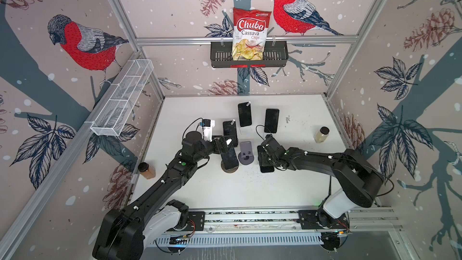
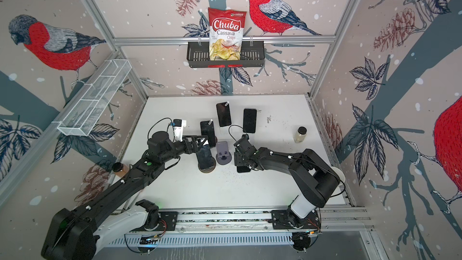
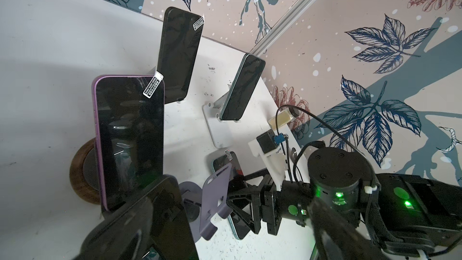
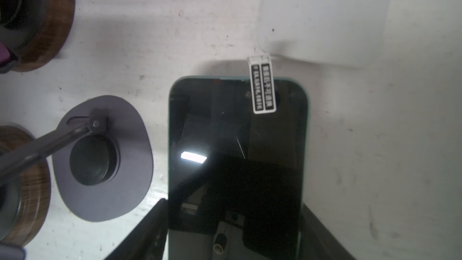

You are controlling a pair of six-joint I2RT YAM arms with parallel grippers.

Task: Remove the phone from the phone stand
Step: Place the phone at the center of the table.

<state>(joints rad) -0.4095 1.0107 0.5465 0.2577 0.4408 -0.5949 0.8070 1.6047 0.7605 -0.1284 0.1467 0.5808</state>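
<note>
Two arms reach in from the near rail. Farthest left, a white wire basket (image 1: 122, 98) hangs on the side wall. Below it a brown spice jar (image 1: 147, 170) stands at the table's left edge, near the left arm.

The left gripper (image 1: 224, 146) has its jaws spread wide and holds nothing. It sits at the top of a dark phone (image 1: 228, 157) that leans on a wooden stand (image 1: 229, 170). A purple-edged phone (image 3: 130, 141) stands just behind on a second wooden base (image 3: 80, 171), so we see little free room there.

Next comes the purple phone stand (image 1: 246, 155), empty, with only narrow gaps on either side. Just to its right, the right gripper (image 1: 264, 157) is closed on the long edges of the teal phone (image 4: 237, 146). That phone lies flat, screen up, low at the table, and we cannot tell whether it touches. Its top edge comes close to a white stand plate (image 4: 325, 21).

Farther back stand a tall phone (image 1: 244, 115) and, to its right, another upright phone (image 1: 271, 120). A pale jar (image 1: 322, 135) stands alone toward the right edge, well apart from everything else.

The white table (image 1: 250, 191) is scuffed and speckled. We find its widest open stretch in front, between the arms and the rail. Bird-and-pinecone wallpaper in an aluminium frame covers the walls. On the back rail a black basket (image 1: 275, 57) holds a chips bag (image 1: 250, 33).
</note>
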